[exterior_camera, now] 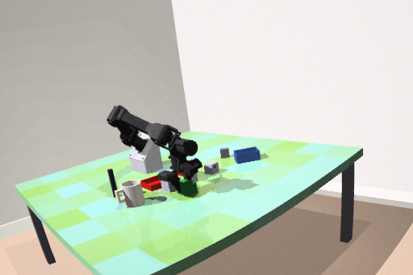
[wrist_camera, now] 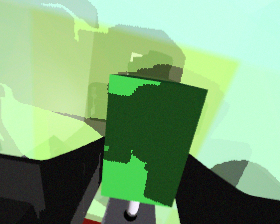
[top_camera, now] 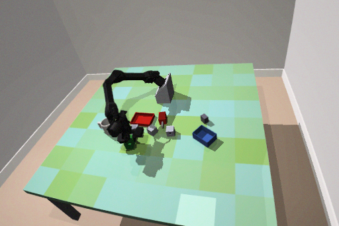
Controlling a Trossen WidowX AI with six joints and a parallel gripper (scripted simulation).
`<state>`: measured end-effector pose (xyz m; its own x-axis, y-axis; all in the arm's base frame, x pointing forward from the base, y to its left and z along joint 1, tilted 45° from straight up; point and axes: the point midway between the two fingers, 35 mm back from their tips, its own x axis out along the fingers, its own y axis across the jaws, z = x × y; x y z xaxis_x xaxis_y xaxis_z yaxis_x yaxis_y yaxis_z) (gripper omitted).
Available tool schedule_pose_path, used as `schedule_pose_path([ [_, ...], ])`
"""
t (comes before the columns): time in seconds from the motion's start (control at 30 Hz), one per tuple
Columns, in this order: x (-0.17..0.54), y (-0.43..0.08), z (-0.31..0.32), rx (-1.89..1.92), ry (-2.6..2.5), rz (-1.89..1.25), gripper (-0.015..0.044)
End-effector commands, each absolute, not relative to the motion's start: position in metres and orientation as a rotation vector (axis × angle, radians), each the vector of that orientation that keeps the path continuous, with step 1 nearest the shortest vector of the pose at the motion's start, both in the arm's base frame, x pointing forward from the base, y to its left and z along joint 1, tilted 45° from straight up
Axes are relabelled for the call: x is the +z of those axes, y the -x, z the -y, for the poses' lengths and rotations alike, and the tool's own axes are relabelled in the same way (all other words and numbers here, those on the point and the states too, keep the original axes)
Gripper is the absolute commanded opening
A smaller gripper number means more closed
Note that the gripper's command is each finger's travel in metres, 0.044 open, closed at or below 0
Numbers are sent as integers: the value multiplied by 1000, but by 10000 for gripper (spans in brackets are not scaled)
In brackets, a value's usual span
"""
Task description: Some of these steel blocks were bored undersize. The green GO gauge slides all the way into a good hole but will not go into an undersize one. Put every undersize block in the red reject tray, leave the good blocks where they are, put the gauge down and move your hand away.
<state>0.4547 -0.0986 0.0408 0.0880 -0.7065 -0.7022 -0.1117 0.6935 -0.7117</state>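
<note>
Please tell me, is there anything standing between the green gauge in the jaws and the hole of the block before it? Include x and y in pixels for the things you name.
Nothing visible does. In the wrist view, the pin of the green gauge (top_camera: pixel 129 143) (exterior_camera: pixel 188 187) (wrist_camera: pixel 158 135) points at the dark hole (wrist_camera: pixel 130 215) of the block, with no other thing between them.

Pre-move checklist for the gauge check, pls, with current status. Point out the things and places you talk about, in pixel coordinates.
1. Gripper (top_camera: pixel 130 134) (exterior_camera: pixel 180 178) (wrist_camera: pixel 143 141) shut on green gauge (top_camera: pixel 129 144) (exterior_camera: pixel 188 187) (wrist_camera: pixel 153 135): ok.
2. Gauge pin (wrist_camera: pixel 133 208) lined up with the hole (wrist_camera: pixel 130 215): looks ok in the wrist view.
3. Pin all the way in: not ok, part still shows.
4. Block under test good or undersize: cannot tell.
5. Red reject tray (top_camera: pixel 142 119) (exterior_camera: pixel 152 184) free of blocks: ok from the top view.
</note>
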Motion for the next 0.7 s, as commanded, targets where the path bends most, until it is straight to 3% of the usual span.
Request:
schedule_pose_path([
  [0.0, 45, -459, 93, -500, 723, -1426, 0],
  [0.67, 37, -456, 94, -500, 724, -1427, 0],
])
